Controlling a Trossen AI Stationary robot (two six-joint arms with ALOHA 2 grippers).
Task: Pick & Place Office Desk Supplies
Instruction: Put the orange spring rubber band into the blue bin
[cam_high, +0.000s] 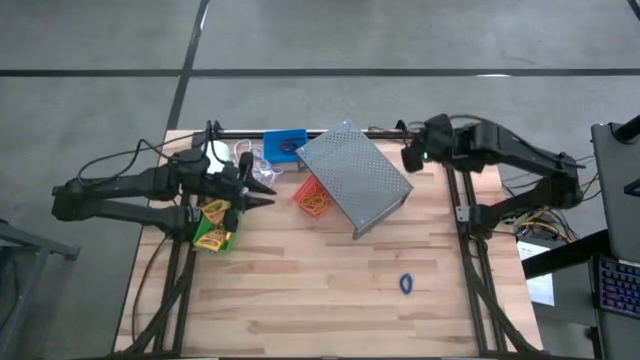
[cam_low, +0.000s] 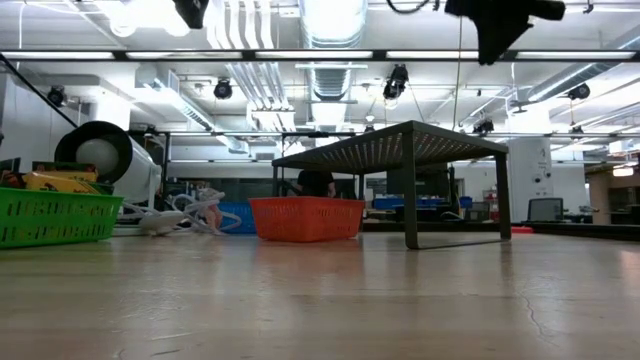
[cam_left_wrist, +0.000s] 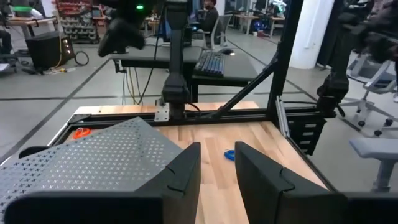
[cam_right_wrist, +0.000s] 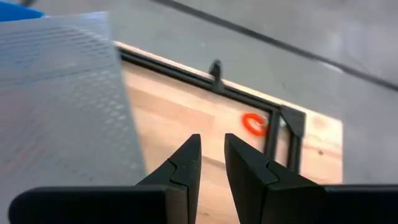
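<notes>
My left gripper (cam_high: 268, 196) hangs open above the table's left side, pointing toward the grey rack, with nothing between its fingers (cam_left_wrist: 217, 180). My right gripper (cam_high: 407, 158) hangs open over the far right corner, clear of everything (cam_right_wrist: 211, 165). Below the left arm, a green bin (cam_high: 212, 238) rests on the table with yellow crayon boxes (cam_high: 215, 212) in it. A red-orange bin (cam_high: 312, 198) stands by the rack's near left side, and a blue bin (cam_high: 285, 146) sits at the far edge. A blue ring (cam_high: 406, 284) lies on the bare wood, and a red ring (cam_right_wrist: 253, 123) lies near the far right corner.
The grey perforated rack (cam_high: 355, 178) stands in the far middle of the table between the two grippers. A white lamp with cord (cam_low: 110, 155) lies at the far left by the blue bin. Bare wood spreads over the near half of the table (cam_high: 320, 300).
</notes>
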